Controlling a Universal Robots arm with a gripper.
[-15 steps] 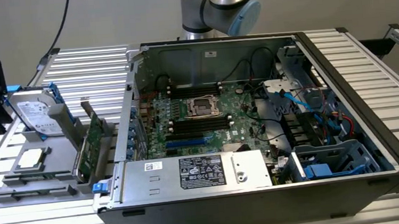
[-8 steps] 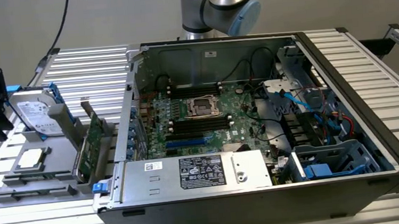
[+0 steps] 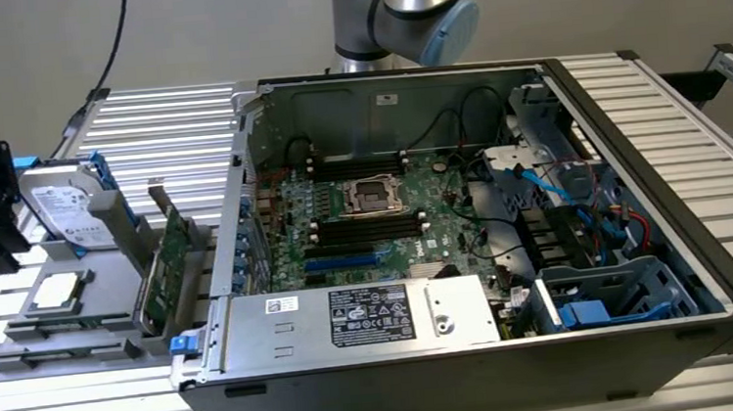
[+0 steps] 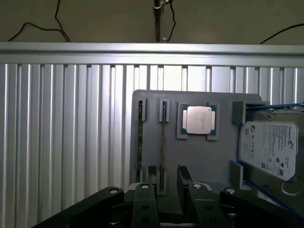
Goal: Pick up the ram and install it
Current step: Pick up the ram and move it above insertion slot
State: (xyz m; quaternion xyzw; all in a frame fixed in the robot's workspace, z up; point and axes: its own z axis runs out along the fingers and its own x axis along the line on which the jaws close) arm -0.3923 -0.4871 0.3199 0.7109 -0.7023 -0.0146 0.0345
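Hovering above the gray holder on the ribbed metal desk, the pincer stands partly open, its two fingers a little apart with nothing between them. The ram is beneath and just ahead of it, standing on its long edge in the holder's outermost slot. It is roughly in line with one finger and is not touched. In the next slot, nearer the pincer's midline, another thin card stands edge-on. Farther ahead of the pincer a processor lies flat in its recess. Off to the side of the other finger, a silver hard drive sits in a blue-edged cradle. In the exterior view the open computer case lies well apart from the pincer, beyond the holder. Its motherboard faces up, and dark memory slots run beside the processor socket.
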